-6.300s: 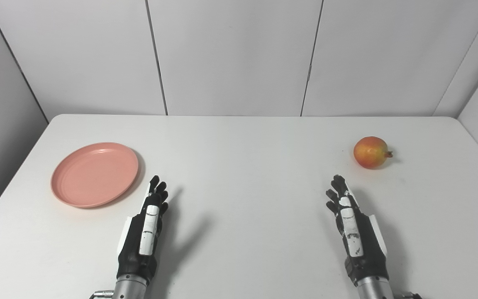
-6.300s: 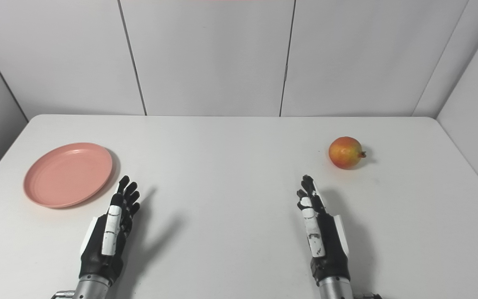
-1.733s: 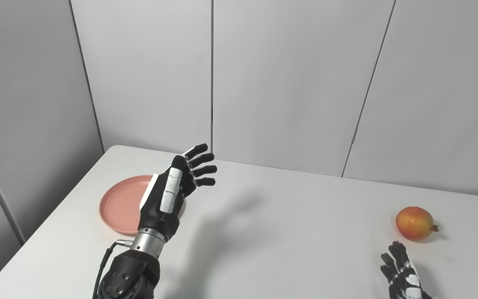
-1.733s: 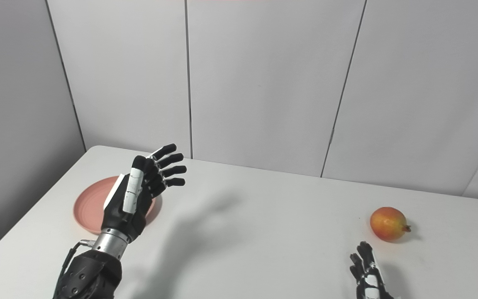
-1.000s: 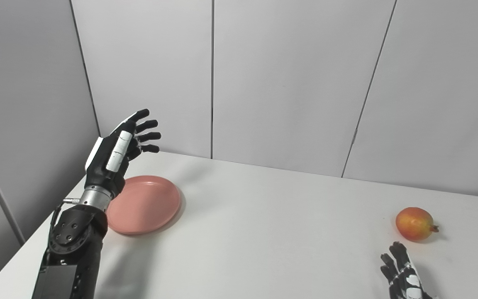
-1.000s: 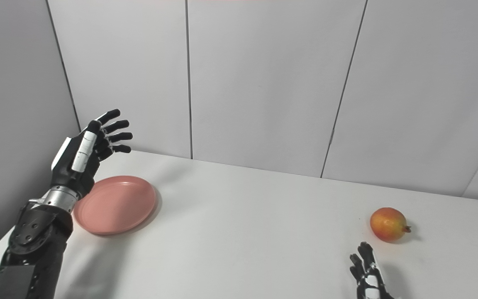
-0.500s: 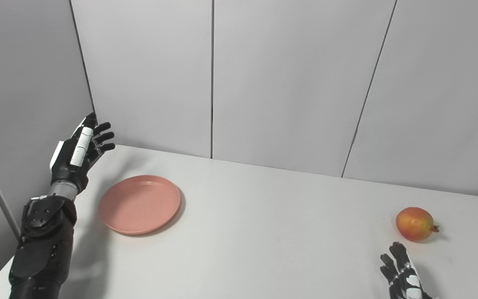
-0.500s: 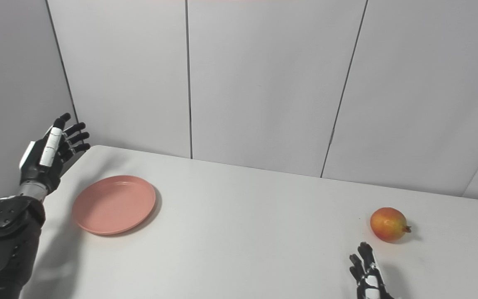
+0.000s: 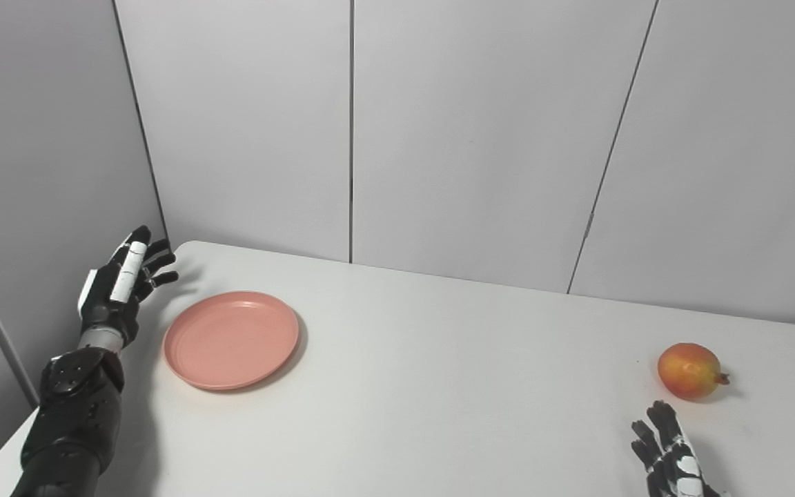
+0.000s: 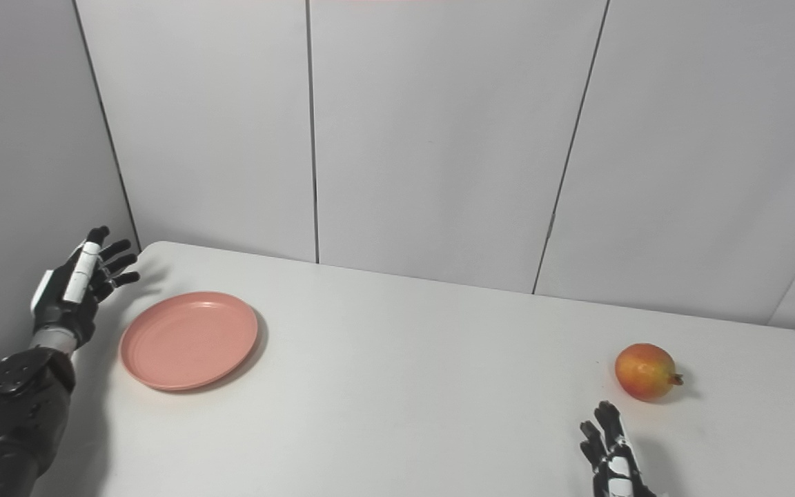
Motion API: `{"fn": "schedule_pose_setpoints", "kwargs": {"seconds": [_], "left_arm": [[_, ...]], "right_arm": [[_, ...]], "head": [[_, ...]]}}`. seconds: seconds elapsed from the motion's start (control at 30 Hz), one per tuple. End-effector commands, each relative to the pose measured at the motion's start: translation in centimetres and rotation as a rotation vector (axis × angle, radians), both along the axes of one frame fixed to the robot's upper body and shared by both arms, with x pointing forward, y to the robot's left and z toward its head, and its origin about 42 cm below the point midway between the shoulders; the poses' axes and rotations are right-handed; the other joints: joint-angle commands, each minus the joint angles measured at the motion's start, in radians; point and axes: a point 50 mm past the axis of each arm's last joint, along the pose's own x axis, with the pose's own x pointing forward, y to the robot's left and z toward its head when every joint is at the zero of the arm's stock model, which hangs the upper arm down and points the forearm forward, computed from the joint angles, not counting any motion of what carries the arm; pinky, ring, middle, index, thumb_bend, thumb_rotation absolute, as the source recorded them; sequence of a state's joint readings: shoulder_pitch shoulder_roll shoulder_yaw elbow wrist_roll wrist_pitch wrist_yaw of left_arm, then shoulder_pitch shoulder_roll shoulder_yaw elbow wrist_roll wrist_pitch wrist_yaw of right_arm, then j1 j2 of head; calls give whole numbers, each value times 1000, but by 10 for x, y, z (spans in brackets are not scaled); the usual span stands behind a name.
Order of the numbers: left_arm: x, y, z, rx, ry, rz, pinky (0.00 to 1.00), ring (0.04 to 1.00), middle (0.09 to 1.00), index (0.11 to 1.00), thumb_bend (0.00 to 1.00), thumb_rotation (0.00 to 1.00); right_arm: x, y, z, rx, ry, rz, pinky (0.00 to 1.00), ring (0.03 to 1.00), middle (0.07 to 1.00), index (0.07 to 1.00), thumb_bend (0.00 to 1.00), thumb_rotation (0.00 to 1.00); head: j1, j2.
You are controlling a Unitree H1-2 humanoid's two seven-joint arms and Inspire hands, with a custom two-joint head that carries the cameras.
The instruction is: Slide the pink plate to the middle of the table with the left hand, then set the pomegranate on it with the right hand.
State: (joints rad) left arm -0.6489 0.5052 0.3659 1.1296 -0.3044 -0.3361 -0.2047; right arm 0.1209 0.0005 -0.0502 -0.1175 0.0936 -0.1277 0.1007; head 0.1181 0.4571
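The pink plate (image 9: 232, 339) lies flat on the left part of the white table (image 9: 439, 386). My left hand (image 9: 121, 286) hovers open just left of the plate's far-left rim, above the table's left edge, fingers spread and apart from the plate. The pomegranate (image 9: 690, 371), red and yellow, rests on the table at the right. My right hand (image 9: 670, 459) lies open at the bottom right, just in front of the pomegranate and not touching it; only its fingers show above the picture's bottom edge.
Grey panel walls (image 9: 473, 131) close the table at the back and on the left (image 9: 38, 152), close behind my left hand. The table's far-left corner (image 9: 187, 248) lies just beyond that hand.
My left hand has swung from above the plate out to its left side and come down lower. The plate, the pomegranate and my right hand have stayed put.
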Motion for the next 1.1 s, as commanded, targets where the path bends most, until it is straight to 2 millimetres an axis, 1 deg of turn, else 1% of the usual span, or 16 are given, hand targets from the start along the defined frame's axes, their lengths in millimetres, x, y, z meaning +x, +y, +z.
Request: {"fn": "schedule_pose_setpoints", "kwargs": {"seconds": [0.0,0.03,0.13,0.17,0.23,0.33,0.43,0.47,0.6,0.7,0.73,0.8,0.87,0.93,1.0,1.07], "left_arm": [[15,11,32,41,-101,-7,639,756,785,874,997,721],[13,12,26,40,-89,-4,640,760,786,874,999,717],[7,14,14,31,-56,7,585,727,749,899,976,729],[5,15,10,29,-43,13,566,711,723,922,939,747],[2,16,5,28,-24,20,555,705,705,945,920,763],[-1,16,1,34,-8,28,561,707,702,956,931,769],[-3,15,-3,30,-2,23,544,684,732,955,953,758],[-4,14,-4,28,-1,18,541,681,730,959,952,755],[-4,7,-9,7,-15,-14,546,674,694,960,947,745],[-4,1,-13,15,-10,-31,552,692,714,953,978,740],[-4,-1,-14,18,-11,-36,558,700,714,949,982,743],[-2,-8,-15,17,-20,-52,573,712,710,948,949,745],[-1,-15,-17,6,-31,-77,593,731,723,964,914,745],[-1,-21,-19,11,-36,-104,601,736,735,968,925,735],[-1,-28,-21,44,-29,-131,646,770,779,989,945,734],[0,-35,-22,80,-25,-150,729,821,833,999,894,754]], "right_arm": [[-24,-16,-26,-22,103,-30,950,929,961,943,647,1000],[-24,-16,-26,-21,104,-31,948,928,961,943,650,1000],[-25,-17,-26,-19,103,-32,948,929,960,942,648,1000],[-25,-17,-26,-18,102,-32,947,928,958,941,644,1000],[-25,-17,-25,-19,102,-32,942,926,955,938,646,1000],[-26,-17,-26,-19,100,-33,940,924,953,935,655,1000],[-25,-17,-26,-20,99,-33,937,922,951,934,665,1000],[-25,-16,-26,-19,99,-34,939,923,951,935,659,1000],[-25,-15,-26,-21,98,-33,941,924,953,939,652,1000],[-24,-14,-26,-22,97,-32,941,924,954,940,650,1000],[-24,-13,-26,-24,97,-32,940,922,953,941,652,1000],[-24,-13,-25,-25,97,-32,938,922,955,942,658,1000],[-24,-12,-25,-25,99,-33,937,919,954,941,661,1000],[-25,-12,-25,-26,99,-31,935,917,952,940,660,1000],[-25,-11,-25,-27,97,-31,934,918,952,938,646,1000],[-25,-11,-25,-27,97,-33,929,915,950,937,645,1000]], "head": [[1,3],[1,3],[1,4],[-5,10],[-5,10],[-5,10],[-7,14],[-7,14],[-8,16],[-11,17],[-11,17],[-15,19],[-16,19],[-18,19],[-19,19],[-21,21]]}}
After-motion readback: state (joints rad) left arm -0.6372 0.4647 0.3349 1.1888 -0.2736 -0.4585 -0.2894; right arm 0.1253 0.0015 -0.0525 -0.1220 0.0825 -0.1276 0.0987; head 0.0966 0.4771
